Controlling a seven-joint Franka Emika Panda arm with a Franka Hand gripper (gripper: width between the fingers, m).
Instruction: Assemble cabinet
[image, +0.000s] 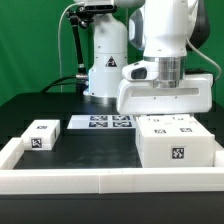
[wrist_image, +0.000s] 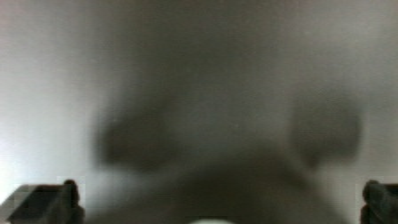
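The cabinet's box body (image: 175, 142) is a large matte white box with black-and-white tags on its top and front, standing at the exterior view's right. A smaller white tagged block (image: 41, 134) lies at the exterior view's left. My gripper (image: 167, 114) is just behind the box body, its fingers down near the table. In the wrist view a blurred grey surface (wrist_image: 196, 70) fills the picture at very close range. My gripper (wrist_image: 217, 205) shows only dark fingertips (wrist_image: 47, 203) at the two far edges, wide apart. It is open; nothing shows between the fingers.
The marker board (image: 100, 122) lies flat at the back middle of the black table. A long low white border wall (image: 100, 180) runs along the front and up the left side. The robot's white base (image: 105, 70) stands behind the board.
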